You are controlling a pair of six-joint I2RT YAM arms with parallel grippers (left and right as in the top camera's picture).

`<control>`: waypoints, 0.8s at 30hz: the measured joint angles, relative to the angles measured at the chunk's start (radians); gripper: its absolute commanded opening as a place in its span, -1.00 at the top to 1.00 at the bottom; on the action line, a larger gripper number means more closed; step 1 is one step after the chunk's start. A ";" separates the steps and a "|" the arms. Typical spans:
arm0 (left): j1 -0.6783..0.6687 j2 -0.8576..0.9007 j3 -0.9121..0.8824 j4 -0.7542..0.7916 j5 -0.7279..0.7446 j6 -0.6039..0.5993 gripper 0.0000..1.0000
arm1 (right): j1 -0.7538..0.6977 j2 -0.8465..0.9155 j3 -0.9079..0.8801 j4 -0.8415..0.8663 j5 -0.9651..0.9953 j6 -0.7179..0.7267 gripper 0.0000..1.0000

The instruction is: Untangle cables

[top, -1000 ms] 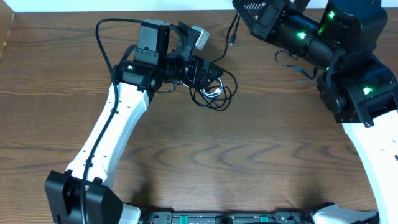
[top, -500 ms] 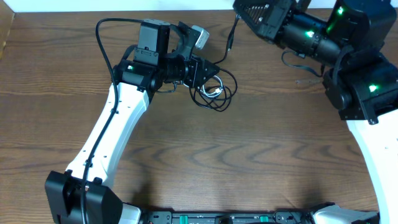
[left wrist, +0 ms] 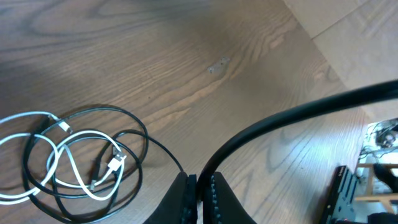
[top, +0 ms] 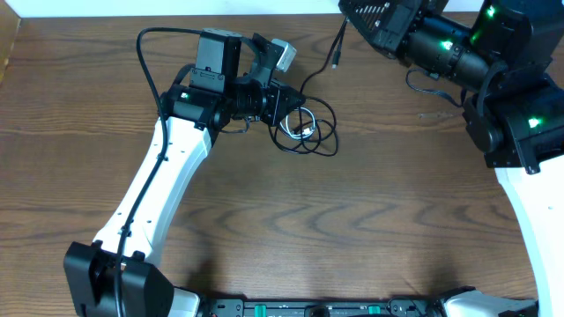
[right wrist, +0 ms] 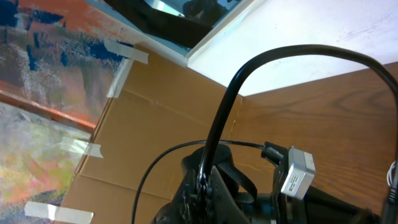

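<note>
Cables: thin short USB-type cords, black plus one white, in one loose knot of loops on the brown wooden table. They lie on the far side, about centre, just right of my left gripper. The left wrist view shows the white cord threaded through black loops, with its small white plug in the middle of the pile.

Left gripper: fingers pressed together on a black cable that runs down to the knot. Right gripper: also clamped on black cable, which rises from between the fingers and arcs away. That gripper sits at the far edge, right of centre. It looks like the same cable in both, but I can't confirm that, since the run between them is partly hidden.

Handling, my read:
- Near weightless and limp, with no stiffness to push with, so pull only.
- The smooth jacket is much thinner than the pads, so it may slide through a pinch.
- Plugs are the hard bits and will likely snag at crossings.
- The best hold is a free run outside the knot, or right behind a plug.
- Pull slow, or the whole pile drags along.
</note>
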 measured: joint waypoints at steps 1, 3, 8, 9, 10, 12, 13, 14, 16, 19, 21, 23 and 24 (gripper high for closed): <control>0.000 0.000 0.000 0.000 0.000 -0.002 0.85 | 0.000 0.000 0.000 -0.003 0.000 0.000 0.98; 0.000 0.000 0.000 0.000 0.000 -0.002 0.85 | -0.001 0.000 0.000 -0.005 0.001 0.000 0.98; 0.000 0.000 0.000 0.008 0.026 -0.048 0.85 | -0.022 0.000 0.001 -0.053 0.032 -0.044 0.92; 0.000 0.000 -0.001 0.033 0.051 -0.077 0.85 | -0.041 0.000 0.001 -0.094 0.057 -0.055 0.80; 0.000 -0.001 -0.001 0.055 0.076 -0.108 0.85 | -0.060 0.000 0.002 -0.130 0.085 -0.072 0.56; 0.000 -0.007 -0.003 0.113 0.105 -0.193 0.85 | -0.099 0.000 0.001 -0.219 0.166 -0.124 0.31; 0.000 -0.014 -0.005 0.144 0.113 -0.239 0.85 | -0.108 0.000 0.001 -0.244 0.194 -0.146 0.21; 0.000 -0.029 -0.006 0.186 0.125 -0.300 0.85 | -0.127 0.000 0.001 -0.304 0.269 -0.194 -0.14; 0.000 -0.076 -0.008 0.259 0.136 -0.414 0.85 | -0.143 0.000 0.002 -0.349 0.356 -0.242 -0.46; 0.000 -0.144 -0.012 0.425 0.143 -0.577 0.85 | -0.155 0.000 0.003 -0.516 0.541 -0.296 -0.79; 0.000 -0.187 -0.013 0.573 0.146 -0.699 0.85 | -0.159 0.002 0.002 -0.576 0.640 -0.311 -0.95; 0.000 -0.220 -0.011 0.701 0.142 -0.822 0.85 | -0.159 0.002 0.000 -0.623 0.725 -0.326 -0.99; 0.000 -0.237 -0.011 0.770 0.128 -0.893 0.85 | -0.159 0.002 0.000 -0.655 0.760 -0.335 -0.99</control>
